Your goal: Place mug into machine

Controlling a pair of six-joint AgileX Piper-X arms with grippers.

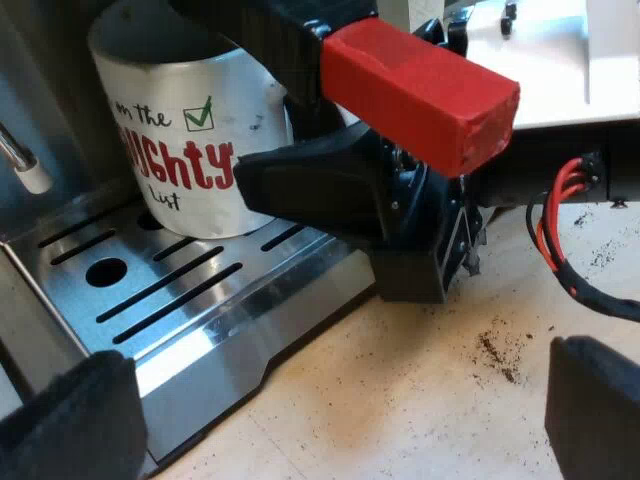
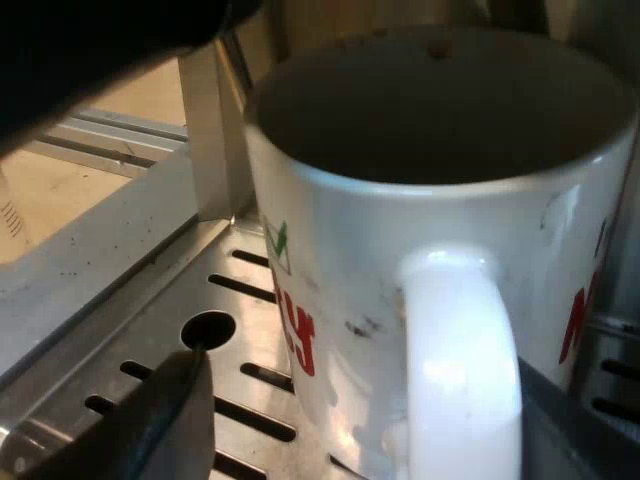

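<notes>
A white mug with red lettering and a green tick stands upright on the machine's slotted metal drip tray. Just over it hangs the red end of the holder's handle, locked into the machine's front. My right gripper sits at the mug's side. In the right wrist view the mug is very close with its handle between the fingers; one finger stands apart from the mug wall, so the right gripper is open. My left gripper is open over the table by the tray's edge, holding nothing.
A steam wand hangs beside the mug over the tray. Scattered coffee grounds lie on the pale table by the machine's base. The tray's grate has slots and a round hole.
</notes>
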